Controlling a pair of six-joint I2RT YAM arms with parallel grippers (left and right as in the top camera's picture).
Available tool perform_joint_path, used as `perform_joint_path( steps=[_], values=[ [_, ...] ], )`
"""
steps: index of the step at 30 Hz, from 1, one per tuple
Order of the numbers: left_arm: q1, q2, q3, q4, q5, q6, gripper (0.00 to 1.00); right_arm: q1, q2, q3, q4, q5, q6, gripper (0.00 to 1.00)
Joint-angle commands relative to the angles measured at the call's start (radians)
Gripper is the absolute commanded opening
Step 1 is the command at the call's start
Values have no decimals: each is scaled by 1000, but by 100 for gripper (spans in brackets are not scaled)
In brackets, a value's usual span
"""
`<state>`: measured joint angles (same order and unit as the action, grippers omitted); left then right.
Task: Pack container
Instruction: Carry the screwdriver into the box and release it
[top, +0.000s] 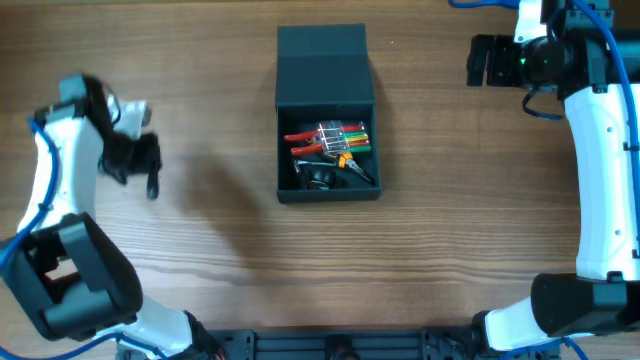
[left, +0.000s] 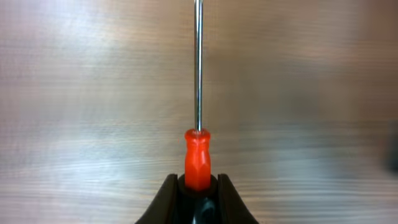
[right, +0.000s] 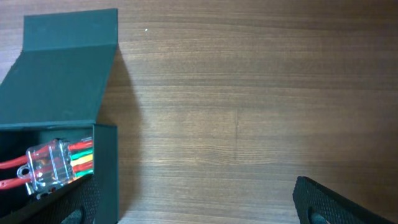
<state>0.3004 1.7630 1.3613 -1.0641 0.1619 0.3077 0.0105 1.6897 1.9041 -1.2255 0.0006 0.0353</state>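
Left claw (left: 198, 182) closed on a screwdriver (left: 198, 154): both fingers pressed against the red handle, bare metal shaft lying across the wrist camera's view, towards the top of the picture, over the bench (top: 220, 240). In the overhead that arm is at the far left and blurred, so I can't tell the tool's height off the wood.

Right claw (top: 481, 60) spread wide, nothing in it, parked back right, well apart from the container (top: 328, 193).

Container sits mid-bench, lid flap open and leaning back. Inside: a clear pack of tools with red, yellow and green handles (top: 335, 138), what looks like orange-handled pliers (top: 350, 162) just in front of it, and a small black round item (top: 320, 179), too small to identify.
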Motion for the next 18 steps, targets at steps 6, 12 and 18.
perform_joint_path(
  steps=[6, 12, 18],
  values=[
    [-351, 2, 394, -137, 148, 112, 4, 5, 17, -2, 2, -1, -6, 100],
    [-652, 8, 436, -89, 49, 478, 4, 5, 17, -2, 2, -2, -5, 100],
    [-805, 53, 436, -66, 15, 583, 4, 5, 17, -2, 2, -1, -5, 100]
  ],
)
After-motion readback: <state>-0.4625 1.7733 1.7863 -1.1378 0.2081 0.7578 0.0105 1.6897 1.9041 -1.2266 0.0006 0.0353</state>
